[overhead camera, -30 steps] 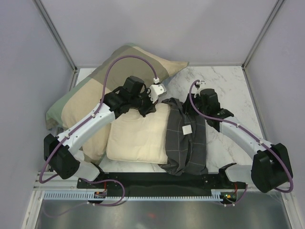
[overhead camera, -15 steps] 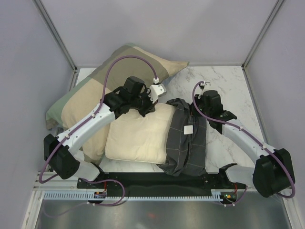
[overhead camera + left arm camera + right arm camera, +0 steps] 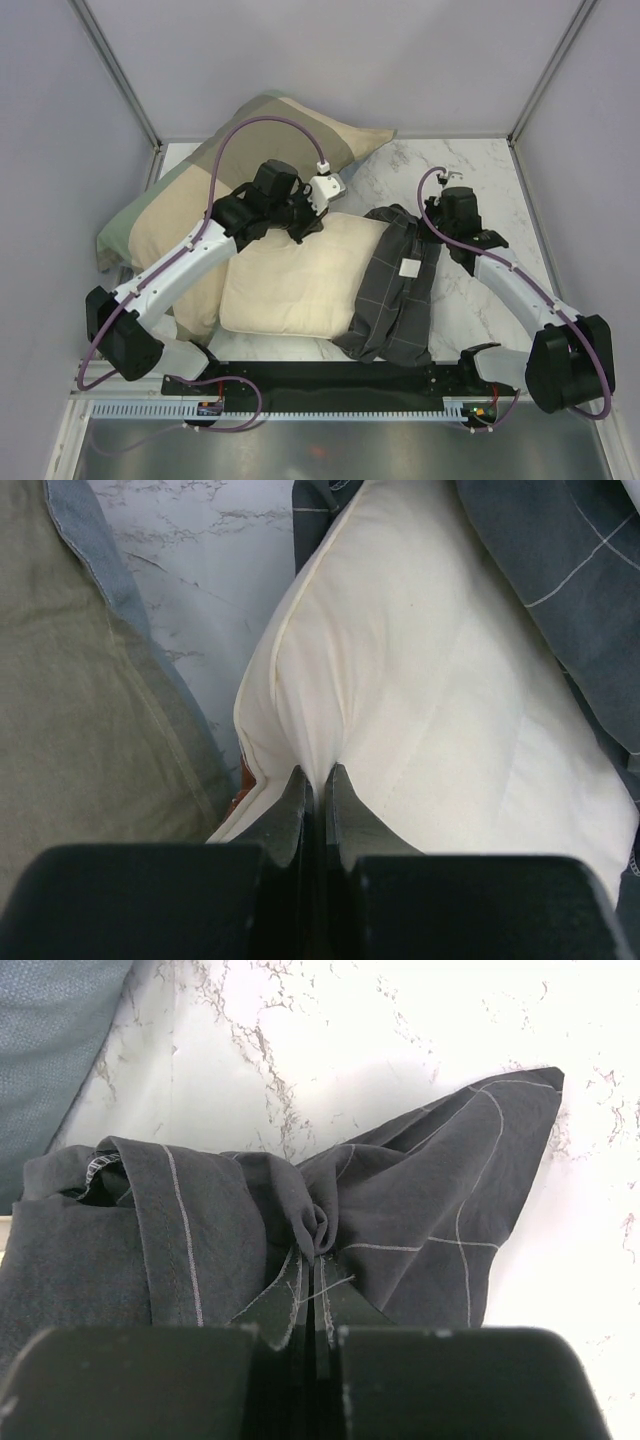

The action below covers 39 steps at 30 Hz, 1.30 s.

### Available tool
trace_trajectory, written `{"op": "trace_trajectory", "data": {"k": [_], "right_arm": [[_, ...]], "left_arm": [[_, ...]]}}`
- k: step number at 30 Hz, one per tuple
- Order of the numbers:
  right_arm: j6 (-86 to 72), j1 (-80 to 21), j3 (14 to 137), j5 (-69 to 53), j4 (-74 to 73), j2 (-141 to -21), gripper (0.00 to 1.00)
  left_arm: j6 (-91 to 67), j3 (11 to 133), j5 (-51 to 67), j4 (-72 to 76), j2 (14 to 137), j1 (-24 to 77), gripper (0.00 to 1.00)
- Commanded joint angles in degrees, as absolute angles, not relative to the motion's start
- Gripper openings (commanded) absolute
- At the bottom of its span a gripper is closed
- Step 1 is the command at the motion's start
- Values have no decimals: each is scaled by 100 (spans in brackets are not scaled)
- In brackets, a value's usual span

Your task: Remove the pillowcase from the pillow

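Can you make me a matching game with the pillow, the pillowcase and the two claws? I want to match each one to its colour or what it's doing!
Things:
1. pillow
2. pillowcase
3. left claw
4. right claw

Matches:
A. shut, pinching something dark grey
B. cream
C. dark grey with thin light lines
D. shut, pinching something cream

Pairs: 1-B, 2-C, 3-D, 4-A
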<state>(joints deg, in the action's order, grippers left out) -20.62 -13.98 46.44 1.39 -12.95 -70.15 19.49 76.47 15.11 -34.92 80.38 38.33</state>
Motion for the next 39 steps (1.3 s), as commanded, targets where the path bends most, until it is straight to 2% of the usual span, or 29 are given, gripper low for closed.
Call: {"op": "trace_trajectory", "data": {"k": [1,8,9,10,11,12,14,15,17,23,27,33,39], "right_arm": [[-1740,-1222,4772,782,-1582,-7250,0],[-1670,-1204,5036,721,-1661,-7480,0],[-1653,-1213,5097,651,-1705,-7453,7],[-1626,-1204,5202,537,-1766,-7288,21],[-1574,-1222,5247,345,-1775,-7164,50],[-1582,-1204,5273,90,-1775,-7006,67],[-1608,-1213,5352,9,-1793,-6444,88],[-1600,-1204,5379,-130,-1802,-6251,94],[-1582,-1204,5396,-263,-1863,-5706,98],[-1669,-1204,4888,-1300,-1951,-5054,97],[-1907,-1222,4124,-1511,-1680,-5124,95],[-2539,-1362,3165,-2117,-529,-5475,93],[-2742,-2494,2690,-1838,359,-5792,94]], "left_arm": [[2206,7769,1134,-2918,7585,3604,2],[2066,7787,1099,-2813,7620,3437,2],[2022,7778,1020,-2786,7638,3419,2],[1995,7787,802,-2769,7638,3384,2],[1917,7805,635,-2725,7646,3323,2],[1890,7796,476,-2646,7629,3279,2],[1698,7796,107,-2523,7603,3069,2],[1627,7796,27,-2462,7559,2989,2],[1486,7770,-210,-2330,7550,2752,2],[1266,7796,-466,-2285,7813,2260,2],[1178,7840,-325,-2320,7858,2127,2],[1186,7849,-290,-2338,7840,2127,2],[1186,7884,-220,-2382,7892,2127,2]]}}
